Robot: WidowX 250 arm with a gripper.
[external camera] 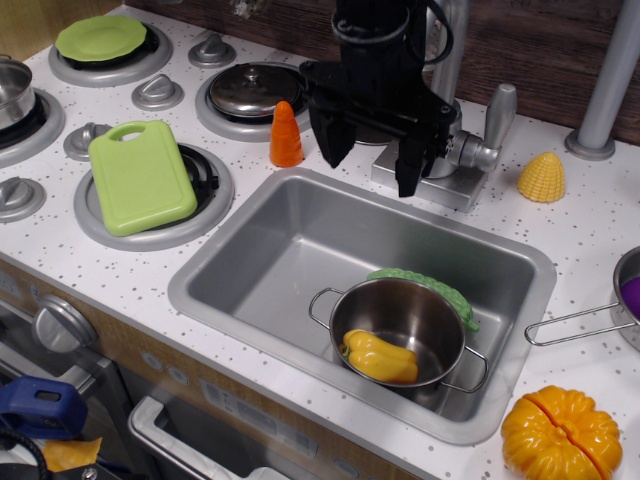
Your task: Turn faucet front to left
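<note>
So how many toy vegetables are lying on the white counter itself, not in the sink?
3: an orange carrot behind the sink's left corner, a yellow corn piece right of the faucet, an orange pumpkin front right. Others may be hidden behind the black tool.

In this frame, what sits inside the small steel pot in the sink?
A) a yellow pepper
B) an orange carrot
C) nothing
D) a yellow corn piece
A: a yellow pepper lies in the steel pot in the sink; the carrot and corn piece stand on the counter.
</note>
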